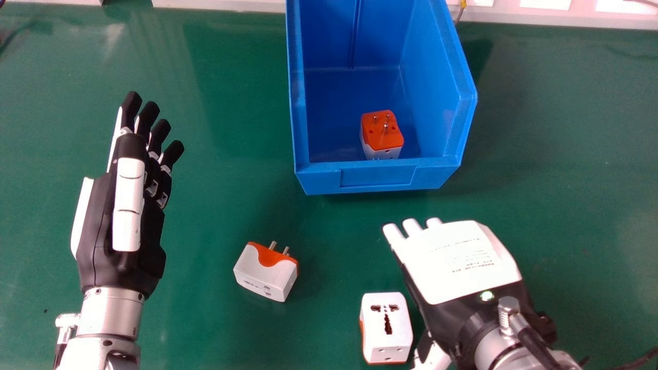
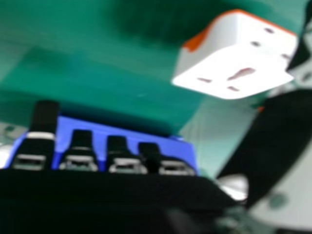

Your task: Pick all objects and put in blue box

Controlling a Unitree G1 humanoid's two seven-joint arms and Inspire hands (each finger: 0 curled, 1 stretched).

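While your right hand (image 1: 461,262), fingers straight, is just beside a white boxy plastic adapter (image 1: 386,308), socket face up and long axis toward the open blue plastic box (image 1: 378,177), your left hand (image 1: 128,205) has its fingers outstretched, slightly apart. Between your hands, a white-and-orange plug adapter (image 1: 264,272) lies crosswise, pins toward the box; an orange-topped adapter (image 1: 381,141) sits inside, pins up.

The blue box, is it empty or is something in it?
Not empty: an orange and white plug sits inside the blue box.
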